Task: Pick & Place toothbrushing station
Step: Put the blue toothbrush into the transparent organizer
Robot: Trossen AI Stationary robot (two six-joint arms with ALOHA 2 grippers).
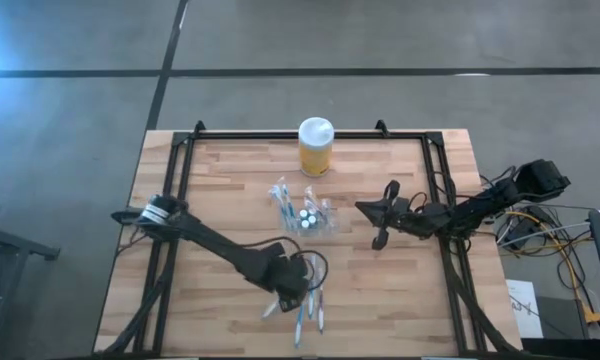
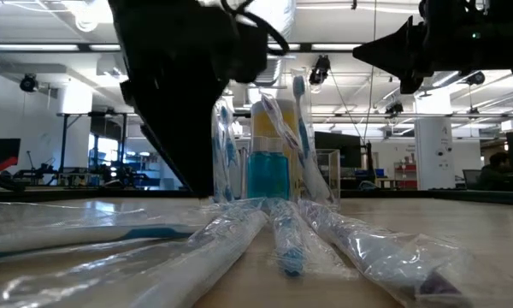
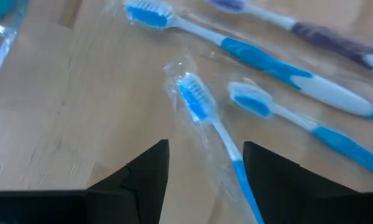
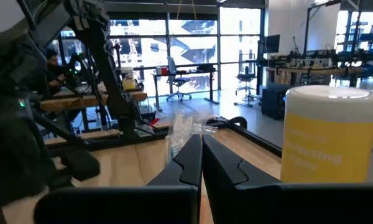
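Some wrapped blue-and-white toothbrushes [image 1: 305,318] lie loose near the table's front edge (several already stand in the clear plastic station [image 1: 307,218] mid-table); the left gripper [image 3: 205,171] hangs wide and empty over one, the right gripper [image 4: 202,163] pinched closed, idle.

I see glossy crinkled clear plastic wrapping blue-and-white plastic toothbrushes [image 3: 205,115] on a matt, pale butcher-block wooden table [image 1: 220,190].

Closed right gripper [image 4: 201,163] points across the table [image 4: 137,165]; a yellow jar [image 4: 326,134] stands beside it.
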